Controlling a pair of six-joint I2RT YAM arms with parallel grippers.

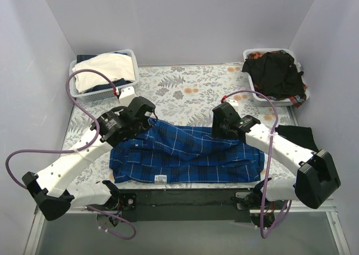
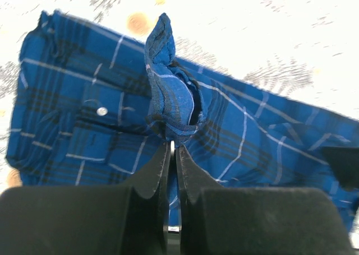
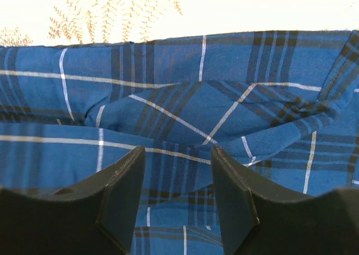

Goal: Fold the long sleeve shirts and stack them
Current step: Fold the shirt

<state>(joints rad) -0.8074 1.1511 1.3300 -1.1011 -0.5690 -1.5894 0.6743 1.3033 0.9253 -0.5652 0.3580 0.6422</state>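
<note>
Black fingers of the left gripper [image 2: 173,149] press together on a raised, bunched fold of the royal-blue plaid shirt [image 2: 252,131], not far from a small white button [image 2: 101,111]. The right gripper [image 3: 176,160] is poised over the same shirt, fingers spread with nothing between them. Seen from above, the plaid shirt lies spread across the near half of the floral-covered table [image 1: 190,87], between the two arms. A black shirt [image 1: 276,73] sits heaped in the white basket [image 1: 262,102] at the far right corner.
</note>
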